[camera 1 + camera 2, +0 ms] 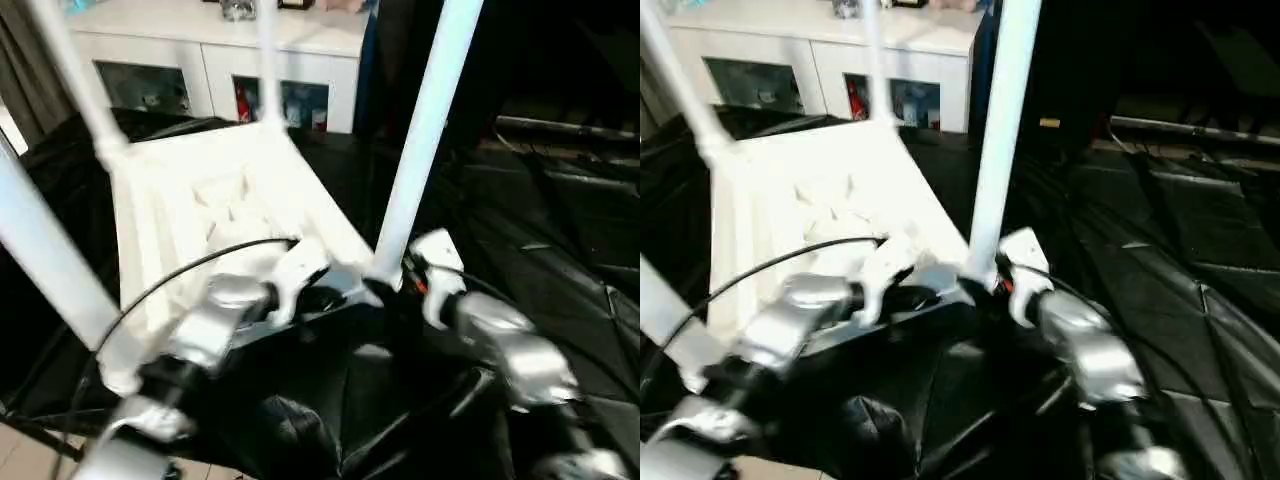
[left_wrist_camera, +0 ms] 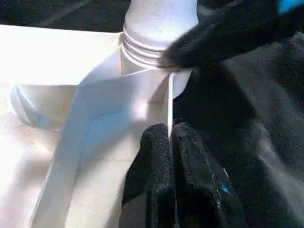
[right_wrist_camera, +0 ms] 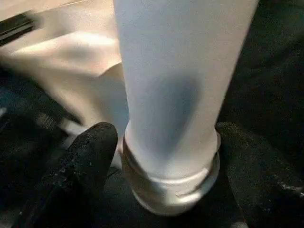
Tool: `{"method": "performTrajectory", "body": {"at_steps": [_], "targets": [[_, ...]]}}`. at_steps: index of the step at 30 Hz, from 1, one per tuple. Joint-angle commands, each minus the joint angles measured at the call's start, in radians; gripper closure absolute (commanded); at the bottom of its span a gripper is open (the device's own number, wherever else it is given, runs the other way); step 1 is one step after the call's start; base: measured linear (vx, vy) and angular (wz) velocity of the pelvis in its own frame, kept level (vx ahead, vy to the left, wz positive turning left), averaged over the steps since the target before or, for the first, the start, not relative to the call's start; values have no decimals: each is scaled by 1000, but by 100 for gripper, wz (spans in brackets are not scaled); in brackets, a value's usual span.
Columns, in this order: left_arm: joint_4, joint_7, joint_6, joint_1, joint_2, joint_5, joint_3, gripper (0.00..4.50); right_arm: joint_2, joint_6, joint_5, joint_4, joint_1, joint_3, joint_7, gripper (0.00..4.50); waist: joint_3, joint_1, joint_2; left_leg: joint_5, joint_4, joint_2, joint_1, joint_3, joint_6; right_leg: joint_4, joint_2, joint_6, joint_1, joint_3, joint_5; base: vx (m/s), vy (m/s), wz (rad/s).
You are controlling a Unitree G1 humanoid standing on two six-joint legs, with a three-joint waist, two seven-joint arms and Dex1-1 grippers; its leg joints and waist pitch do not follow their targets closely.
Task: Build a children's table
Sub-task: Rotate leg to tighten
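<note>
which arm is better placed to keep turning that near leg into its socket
Right, probably. The right gripper has its fingers either side of the leg at its threaded base. The left gripper is shut on the top's edge rib, steadying it.

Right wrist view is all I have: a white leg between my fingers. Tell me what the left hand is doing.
Observer: The left hand is shut on a thin rib of the table top, right beside the leg you see.
Operator: Count the legs standing.
Observer: Four legs rise from the upturned top, one at each corner.
Operator: Say what's behind the table.
Observer: A white cabinet with glass doors.
</note>
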Motion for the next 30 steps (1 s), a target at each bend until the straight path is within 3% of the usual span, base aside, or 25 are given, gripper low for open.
{"method": "performTrajectory", "body": {"at_steps": [1, 8, 14, 15, 21, 24, 30], "targets": [[-59, -95, -26, 2, -12, -59, -32, 450, -13, -1, 35, -57, 1, 60, 119, 91, -48, 7, -1, -147, -65, 42, -15, -15, 61, -80, -89, -148, 52, 57, -217, 0, 0, 0], [-95, -245, -24, 30, 72, -85, -64, 450, -124, 8, 66, -120, 20, 89, 284, 91, -52, 28, 2, -76, -53, 44, -14, -8, 92, -61, -84, -209, 49, 54, -53, 0, 0, 0], [-88, -260, -35, 32, 87, -81, -59, 450, -123, 0, 44, -121, 21, 123, 300, 129, -49, 26, -1, -105, -55, 43, -16, -9, 65, -69, -87, -188, 52, 54, -136, 0, 0, 0], [-88, -258, -34, 31, 88, -84, -58, 450, -122, 1, 45, -121, 21, 127, 299, 153, -49, 26, -2, -106, -55, 42, -17, -9, 63, -69, -88, -185, 53, 54, -142, 0, 0, 0], [-78, -243, -38, 25, 82, -80, -50, 450, -115, -4, 38, -111, 18, 140, 295, 200, -52, 27, 2, -93, -53, 42, -17, -10, 60, -65, -85, -188, 53, 53, -99, 0, 0, 0], [-74, -230, -42, 22, 78, -77, -44, 450, -112, -7, 37, -107, 22, 142, 291, 205, -52, 28, -3, -95, -53, 40, -18, -10, 61, -65, -86, -187, 55, 53, -106, 0, 0, 0], [-70, -162, -24, 17, 65, -67, -19, 450, -71, 5, 30, -89, 34, 139, 240, 211, -48, 29, 1, -119, -57, 42, -17, -12, 51, -71, -87, -176, 51, 53, -163, 0, 0, 0]]}}
